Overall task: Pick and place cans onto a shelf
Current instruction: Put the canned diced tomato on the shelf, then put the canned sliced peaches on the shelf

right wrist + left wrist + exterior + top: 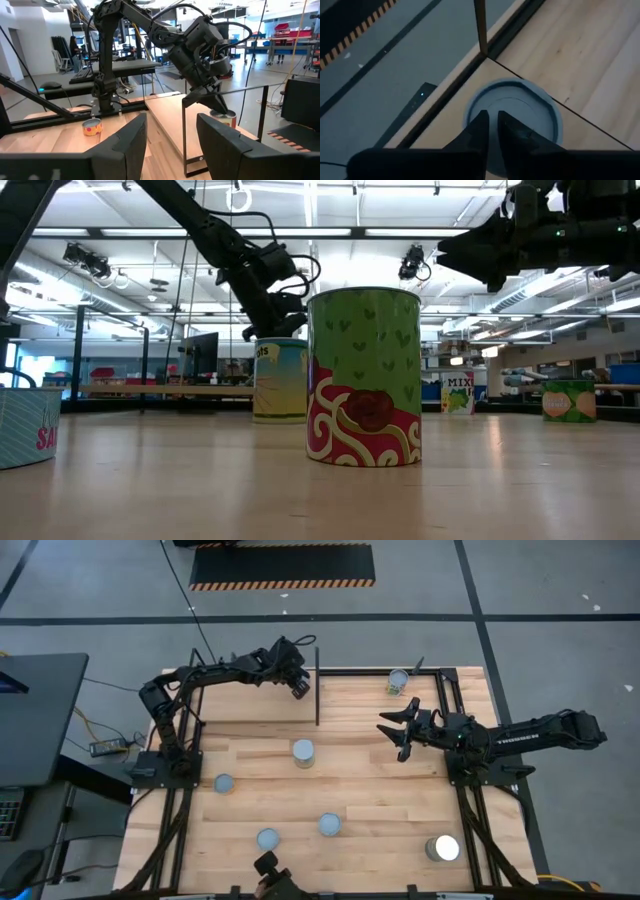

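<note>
A silver-topped can [532, 107] stands upright on the shelf [360, 700], at its far right corner beside a black post [480, 25]. My left gripper [492, 122] is shut, and its tips slant down onto this can's top [226, 116]. In the high view the gripper [298, 690] covers the can. A second can [398, 681] stands on the tabletop at the far right. My right gripper [395, 730] hangs open in the air over the tabletop's right part, holding nothing. My left gripper has its shut fingertips [481, 125] on the can's round top [520, 107], close to the rim on the gripper's side. The fingers come slanting down from the table's left. The can stands upright on the shelf's corner; nothing is pinched between the fingers.
Several cans stand on the tabletop: one mid-table [303, 752], one at the left [224, 783], two toward the near edge [330, 824] [267, 838], and a wider bright one [443, 848] near right. The green-labelled can [365, 375] fills the low view. Black rods [440, 700] frame the shelf.
</note>
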{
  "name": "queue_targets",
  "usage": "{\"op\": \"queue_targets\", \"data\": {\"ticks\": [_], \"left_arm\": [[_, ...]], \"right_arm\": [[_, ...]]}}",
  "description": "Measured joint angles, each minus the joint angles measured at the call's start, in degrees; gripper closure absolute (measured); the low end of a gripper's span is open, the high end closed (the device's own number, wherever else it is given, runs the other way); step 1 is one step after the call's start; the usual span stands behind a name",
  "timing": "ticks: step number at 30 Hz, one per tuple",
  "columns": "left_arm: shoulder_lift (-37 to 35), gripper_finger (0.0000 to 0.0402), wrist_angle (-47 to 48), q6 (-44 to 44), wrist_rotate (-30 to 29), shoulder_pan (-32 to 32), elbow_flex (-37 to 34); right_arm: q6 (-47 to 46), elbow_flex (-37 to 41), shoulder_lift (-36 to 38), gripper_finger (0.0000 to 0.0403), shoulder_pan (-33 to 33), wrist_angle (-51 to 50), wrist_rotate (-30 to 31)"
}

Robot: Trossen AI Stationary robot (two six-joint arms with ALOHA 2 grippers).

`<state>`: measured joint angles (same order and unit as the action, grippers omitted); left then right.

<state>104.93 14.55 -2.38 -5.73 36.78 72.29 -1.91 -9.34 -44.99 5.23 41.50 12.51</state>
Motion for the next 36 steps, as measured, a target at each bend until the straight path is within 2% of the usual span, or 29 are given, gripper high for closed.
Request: {"op": "queue_targets", "data": {"ticks": [8,13,19,23,30,33,36], "left_arm": [[-1.24,0.0356,0.07,-1.39,-0.25,-0.07,0.00],[-5.06,0.0356,1.75,-1.80,-1.00,-0.37,0.00],[-13.65,0.0356,12.46,0.21,0.68,-3.95,0.02],[-18.67,0.0356,19.63,2.26,2.37,-10.99,0.02],[-21.29,0.0356,23.17,6.76,1.86,-30.85,0.03],[-21.32,0.0356,23.56,9.54,-2.07,-39.70,0.02],[-21.32,0.0356,23.43,12.89,-9.30,-47.77,0.02]], "right_arm": [[0.00,0.00,0.00,0.0222,0.00,0.02,0.00],[0.10,0.00,0.00,0.0222,0.00,0.15,0.07],[2.04,0.00,-0.01,0.0223,0.04,-3.35,3.29],[4.57,-3.54,-0.04,0.0224,-1.18,-10.99,3.47],[7.02,-16.82,-3.57,0.0224,-6.94,-32.16,5.50],[7.00,-20.16,-5.96,0.0220,-10.05,-38.45,5.91],[4.45,-22.66,-7.24,0.0208,-12.18,-46.65,10.88]]}}
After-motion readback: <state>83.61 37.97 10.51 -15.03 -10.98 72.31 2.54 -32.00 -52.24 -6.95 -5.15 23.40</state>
